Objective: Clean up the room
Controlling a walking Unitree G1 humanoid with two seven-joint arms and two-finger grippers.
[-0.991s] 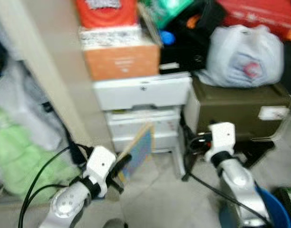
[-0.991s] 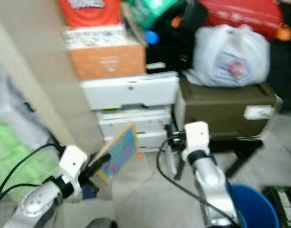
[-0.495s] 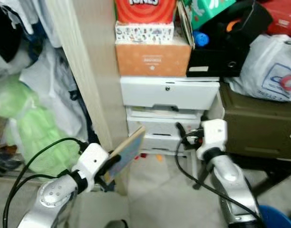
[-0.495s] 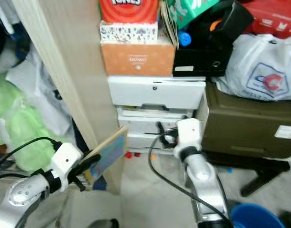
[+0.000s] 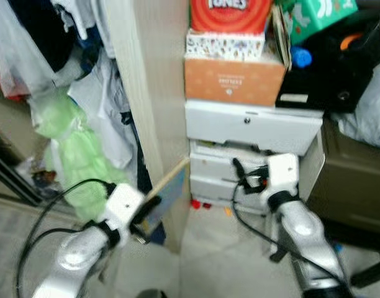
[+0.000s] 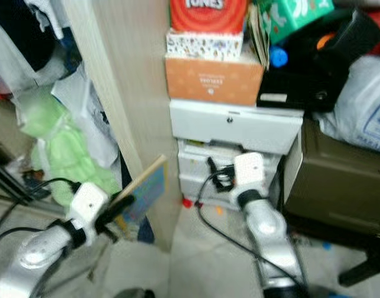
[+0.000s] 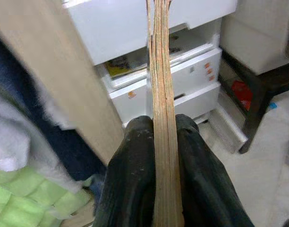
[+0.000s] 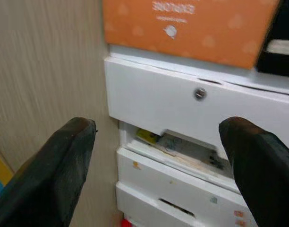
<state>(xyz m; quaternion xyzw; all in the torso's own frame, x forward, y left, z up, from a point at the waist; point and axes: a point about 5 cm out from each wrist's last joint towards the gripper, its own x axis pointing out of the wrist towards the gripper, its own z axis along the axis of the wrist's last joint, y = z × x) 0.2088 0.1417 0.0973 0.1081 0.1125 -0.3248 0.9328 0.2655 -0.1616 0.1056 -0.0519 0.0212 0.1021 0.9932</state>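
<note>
My left gripper [image 7: 163, 138] is shut on a thin flat board [image 5: 169, 190] with a pale wooden edge and a blue face. It holds the board tilted, low in front of a tall wooden panel [image 5: 149, 93]. The left wrist view looks along the board's edge [image 7: 159, 71] towards a white drawer unit [image 5: 252, 127]. My right gripper [image 8: 156, 126] is open, its fingers [image 8: 71, 142] spread wide, facing the drawer unit's front [image 8: 182, 101] from close by with nothing between them.
An orange box [image 5: 233, 81] and a red box [image 5: 230, 15] are stacked on the drawers. A black box [image 5: 339, 74] and a dark olive chest [image 5: 357, 180] are to the right. Green and white clothes [image 5: 78, 161] hang left of the panel. Small red bits [image 5: 199, 203] lie on the floor.
The whole picture has shifted right, so the camera has swung left; the hanging clothes now show more. The left gripper still holds the board, and the right gripper stays before the drawers.
</note>
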